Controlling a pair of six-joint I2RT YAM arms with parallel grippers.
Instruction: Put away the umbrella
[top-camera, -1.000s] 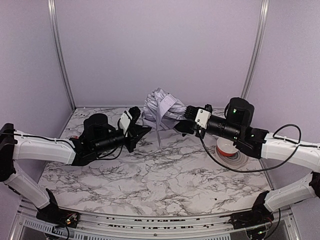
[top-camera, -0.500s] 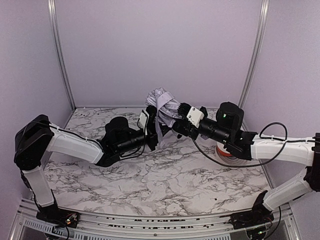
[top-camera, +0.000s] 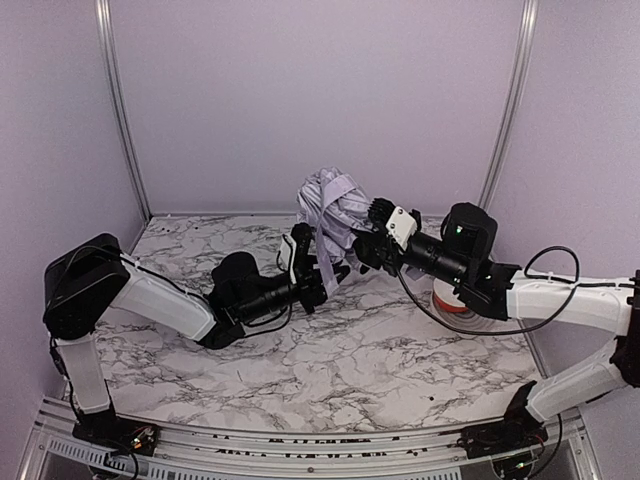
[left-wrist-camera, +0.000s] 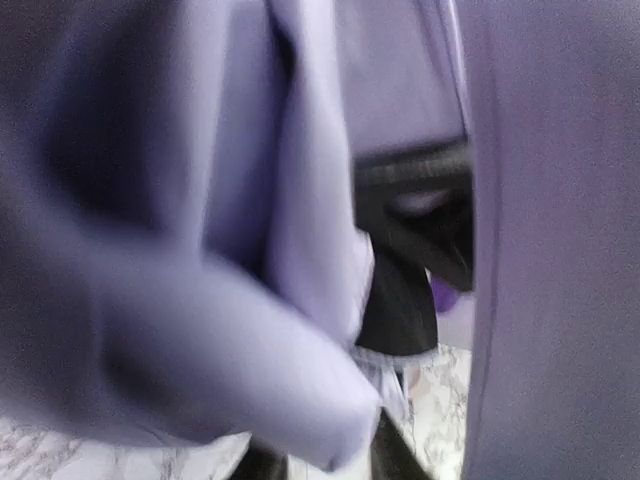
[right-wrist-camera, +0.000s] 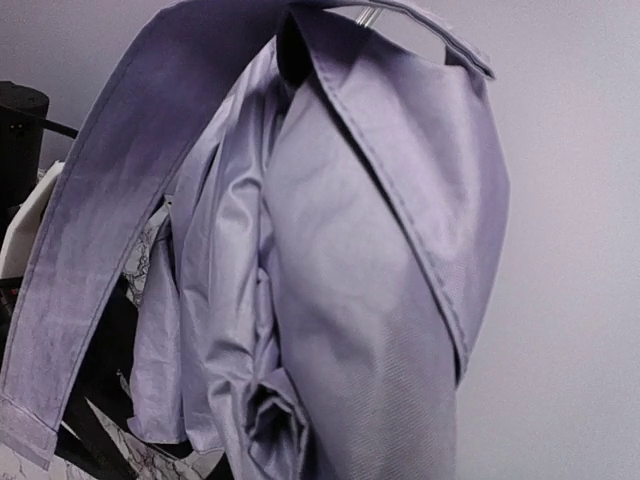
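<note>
Top external: crumpled umbrella (top-camera: 330, 203) above table (top-camera: 350, 350).

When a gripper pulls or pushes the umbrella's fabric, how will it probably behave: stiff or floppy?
Probably floppy: the umbrella fabric hangs in loose, crumpled folds. The strap dangles freely, so it may swing or snag. The cloth looks thin and smooth, so it could slip from a pinch.
</note>
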